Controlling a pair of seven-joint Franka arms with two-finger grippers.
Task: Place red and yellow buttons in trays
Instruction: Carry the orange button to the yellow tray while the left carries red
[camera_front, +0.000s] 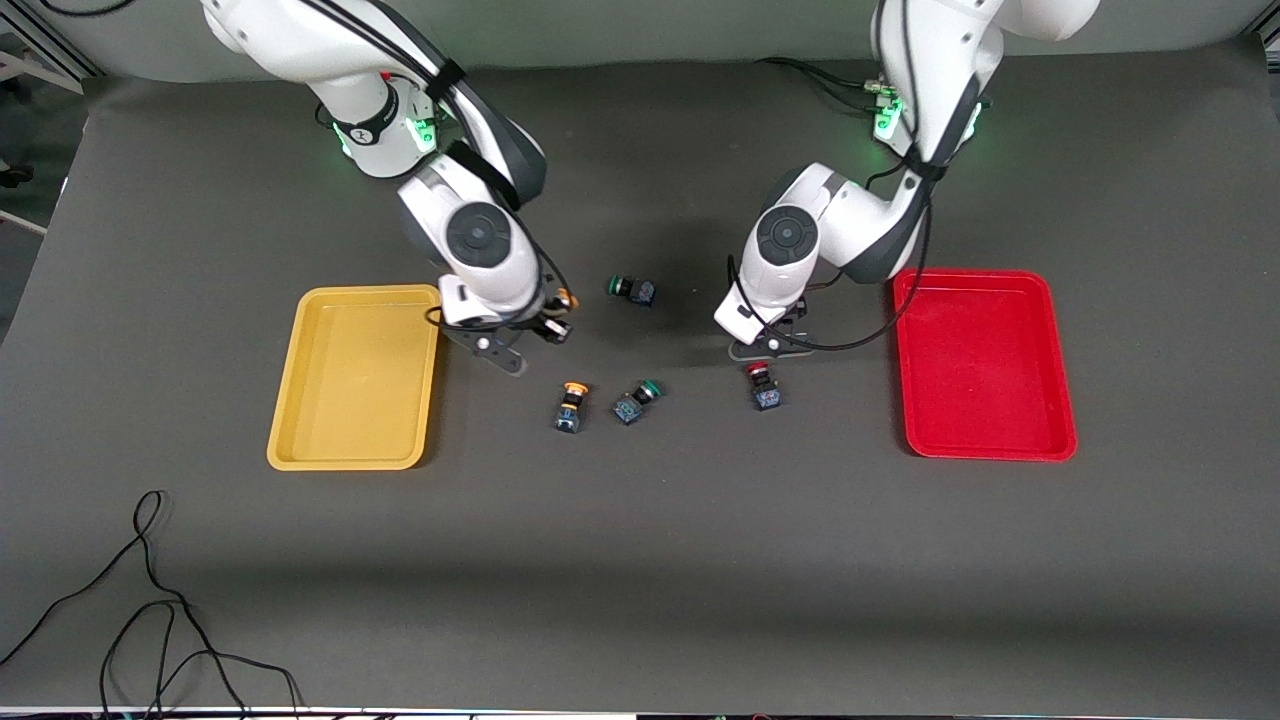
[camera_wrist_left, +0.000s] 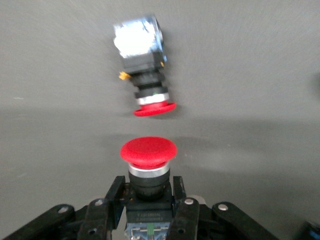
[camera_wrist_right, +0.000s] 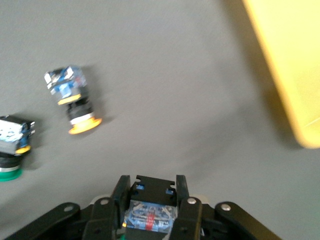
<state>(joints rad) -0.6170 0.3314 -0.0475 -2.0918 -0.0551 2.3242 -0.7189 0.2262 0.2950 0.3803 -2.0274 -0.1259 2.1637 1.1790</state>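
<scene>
— How many buttons?
— Six: two red, two yellow, two green. Left pincer grips one red button; right pincer grips one yellow button. Others lie on the tabletop.
— Trays?
— Yellow tray, red tray, holding nothing.

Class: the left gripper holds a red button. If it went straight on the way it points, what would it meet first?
Probably the bare table mat beside the loose red button; the left gripper seems to point downward, though depth is unclear.
</scene>
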